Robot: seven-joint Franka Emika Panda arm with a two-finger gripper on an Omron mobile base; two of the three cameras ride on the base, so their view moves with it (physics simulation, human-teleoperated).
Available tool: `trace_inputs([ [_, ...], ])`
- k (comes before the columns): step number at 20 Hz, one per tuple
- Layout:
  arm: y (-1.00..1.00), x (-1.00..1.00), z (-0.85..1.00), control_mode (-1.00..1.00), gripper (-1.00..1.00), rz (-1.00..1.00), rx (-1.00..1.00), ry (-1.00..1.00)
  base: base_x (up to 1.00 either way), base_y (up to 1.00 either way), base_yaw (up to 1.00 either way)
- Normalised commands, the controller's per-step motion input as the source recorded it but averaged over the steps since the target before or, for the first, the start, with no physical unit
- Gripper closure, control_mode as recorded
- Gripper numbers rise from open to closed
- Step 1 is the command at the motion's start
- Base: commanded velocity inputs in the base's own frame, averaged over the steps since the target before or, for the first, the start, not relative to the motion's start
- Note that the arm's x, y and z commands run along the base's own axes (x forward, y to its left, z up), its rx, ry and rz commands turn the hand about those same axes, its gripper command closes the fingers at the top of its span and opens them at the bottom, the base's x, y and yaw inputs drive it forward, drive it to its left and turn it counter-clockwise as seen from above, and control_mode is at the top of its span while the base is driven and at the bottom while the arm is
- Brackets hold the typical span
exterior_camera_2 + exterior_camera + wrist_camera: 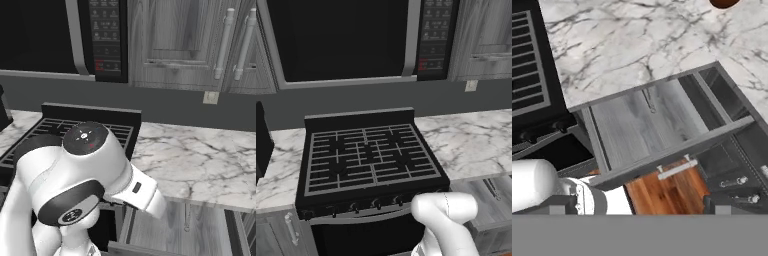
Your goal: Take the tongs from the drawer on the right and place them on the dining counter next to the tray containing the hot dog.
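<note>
Drawer (662, 130) pulled out under the marble worktop (637, 45). Tongs (648, 100) lie inside at its 12 o'clock end. Gripper (639, 207) above, 2 fingers (557, 206) spread, holding nothing.

Kitchen, black gas stove (368, 157), microwave (356, 40) above, marble worktop (200, 160), grey wood-grain cabinets (185, 42)
</note>
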Motion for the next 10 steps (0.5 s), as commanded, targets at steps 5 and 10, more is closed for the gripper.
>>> trace_inputs([
  [5, 0.0, 0.3, -0.21, -1.0, -1.0, -0.09, 0.0, 0.25, 0.0, 0.0, 0.0],
  [10, -0.04, 0.23, -0.25, -1.0, -1.0, -0.07, 0.0, 0.25, 0.0, 0.0, 0.0],
])
